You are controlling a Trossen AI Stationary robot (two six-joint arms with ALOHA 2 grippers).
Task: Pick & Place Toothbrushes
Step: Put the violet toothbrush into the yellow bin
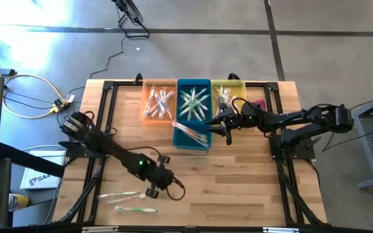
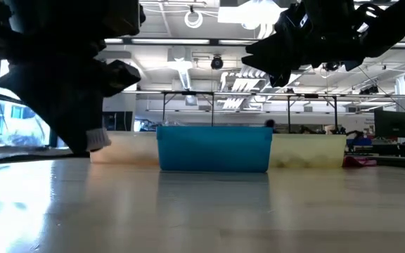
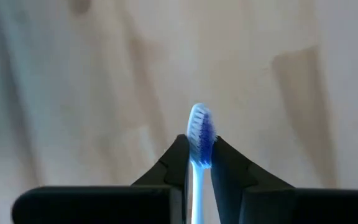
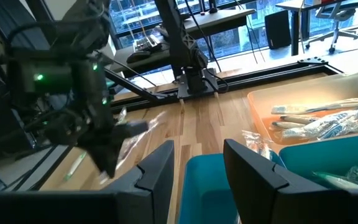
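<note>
Left hand (image 3: 200,163): fingers pinched narrow on a blue-bristled toothbrush (image 3: 201,134), its head poking out just past the fingertips, low over the wooden counter (image 1: 238,188).
Beside the left hand: three wrapped toothbrushes on the counter, two (image 1: 118,195) just to its side and a green one (image 1: 135,209) a little nearer the counter's front edge.
Away from the left hand: three bins along the far edge, orange bin (image 1: 145,110), blue bin (image 1: 207,144) and yellow bin (image 1: 241,84), each holding wrapped toothbrushes.
Right hand (image 1: 227,127): fingers apart at middling width, nothing between them, hovering over the blue bin's corner.
Under the right hand: several wrapped toothbrushes lie across the blue bin.
Risk, grip: the hold sits right at the brush's head, so the long handle may swing or slip free during a lift.
Risk, wrapper: shiny film could let the brush slide between the fingers.
Risk, crowding: both arms could collide if the left carries towards the blue bin.
</note>
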